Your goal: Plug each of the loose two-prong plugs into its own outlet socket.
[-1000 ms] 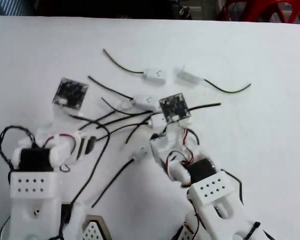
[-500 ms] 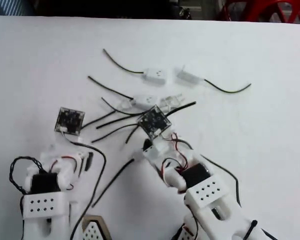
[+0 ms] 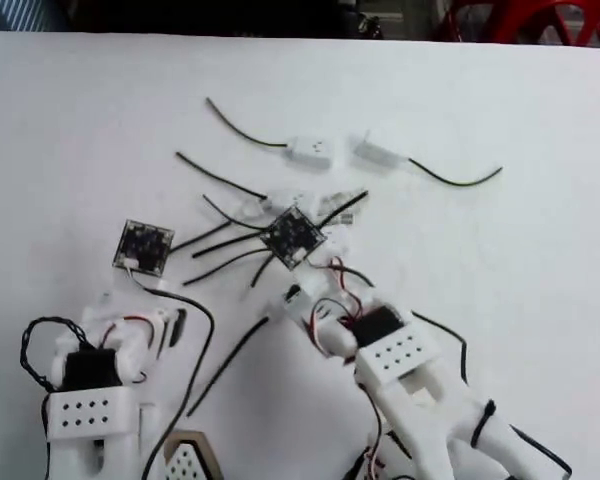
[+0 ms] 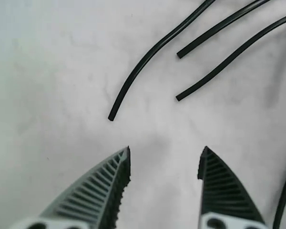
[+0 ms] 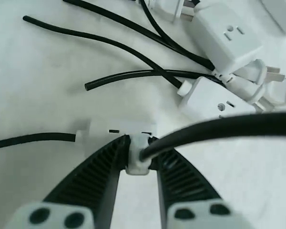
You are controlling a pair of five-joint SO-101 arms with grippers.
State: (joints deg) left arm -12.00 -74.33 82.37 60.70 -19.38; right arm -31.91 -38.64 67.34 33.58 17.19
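My right gripper [image 5: 138, 148] is shut on a small white plug [image 5: 137, 160] whose black cord [image 5: 219, 129] trails off sideways. The plug's front end sits against a white socket [image 5: 117, 130] with its own cord [image 5: 33, 138]; I cannot tell whether the prongs are inside. In the high view this right gripper [image 3: 298, 298] stands at the table's middle, below a tangle of cords. My left gripper [image 4: 164, 157] is open over bare table, with three loose cord ends [image 4: 112, 117] just ahead; from above, the left gripper [image 3: 170, 315] is near the front left.
Two more white sockets [image 5: 229, 38] [image 5: 209, 100] and loose plugs [image 5: 271, 86] lie just beyond the right gripper. Farther back, a socket [image 3: 308, 150] and a plug [image 3: 375, 153] face each other, cords trailing outward. Black cords [image 3: 220, 245] cross between the arms.
The right arm has swung left with its plug, dragging the cord along, down to the near socket. The left arm pulled back toward the front edge, then stayed put.
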